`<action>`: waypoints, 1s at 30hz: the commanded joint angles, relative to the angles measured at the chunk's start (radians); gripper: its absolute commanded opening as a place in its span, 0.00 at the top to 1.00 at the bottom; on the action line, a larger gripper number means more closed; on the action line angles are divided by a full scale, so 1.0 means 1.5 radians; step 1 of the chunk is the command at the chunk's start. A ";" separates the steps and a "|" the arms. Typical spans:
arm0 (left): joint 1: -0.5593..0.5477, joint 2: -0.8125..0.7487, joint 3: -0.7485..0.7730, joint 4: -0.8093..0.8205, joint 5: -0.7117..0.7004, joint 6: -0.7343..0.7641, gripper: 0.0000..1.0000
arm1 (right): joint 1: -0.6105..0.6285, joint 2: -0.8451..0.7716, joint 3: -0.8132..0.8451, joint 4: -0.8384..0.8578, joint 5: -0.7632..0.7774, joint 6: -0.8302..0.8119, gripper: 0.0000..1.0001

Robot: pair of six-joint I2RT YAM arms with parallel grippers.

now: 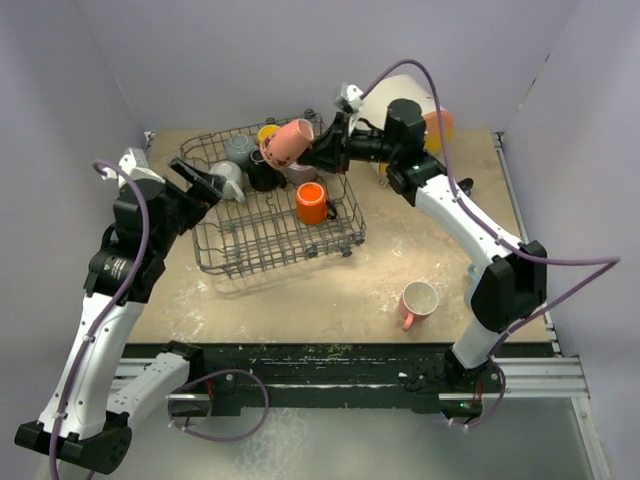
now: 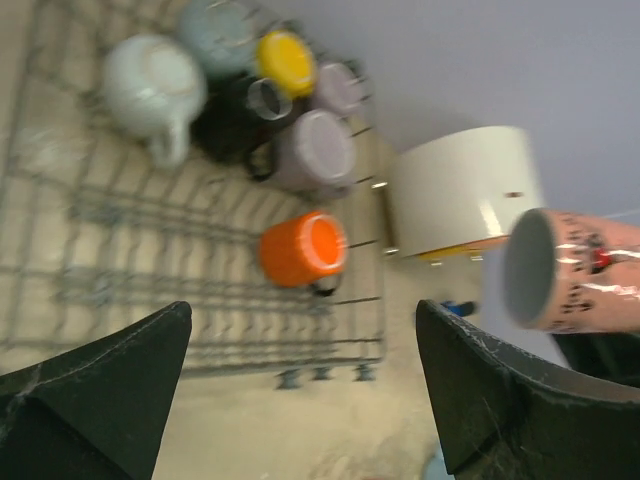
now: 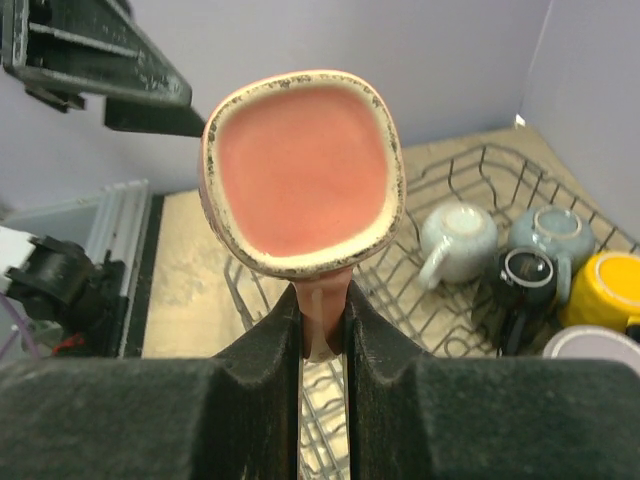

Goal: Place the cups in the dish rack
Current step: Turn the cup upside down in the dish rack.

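The grey wire dish rack point(image 1: 262, 240) sits at the table's back left. My right gripper point(image 1: 318, 150) is shut on the handle of a pink cup point(image 1: 288, 142) and holds it on its side above the rack's far part. In the right wrist view the fingers clamp that handle point(image 3: 323, 318) below the cup's base point(image 3: 300, 175). My left gripper point(image 1: 207, 185) hangs open and empty over the rack's left edge. Inside the rack are an orange cup point(image 1: 312, 202), a pale cup point(image 1: 228, 178), and grey-blue, yellow, black and mauve cups. Another pink cup point(image 1: 418, 300) stands on the table at the front right.
A big white cylinder point(image 1: 405, 95) with orange fronts stands behind the rack at the back right, close to the right arm. In the left wrist view it point(image 2: 465, 190) appears beyond the orange cup point(image 2: 300, 248). Purple cables loop off both arms.
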 commanded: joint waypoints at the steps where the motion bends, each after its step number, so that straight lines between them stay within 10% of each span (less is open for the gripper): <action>1: 0.002 -0.004 -0.009 -0.198 -0.136 0.000 0.05 | 0.035 0.032 0.081 -0.158 0.074 -0.157 1.00; 30: 0.002 0.006 -0.080 -0.244 -0.147 -0.042 0.01 | 0.186 0.239 0.144 -0.258 0.583 -0.153 1.00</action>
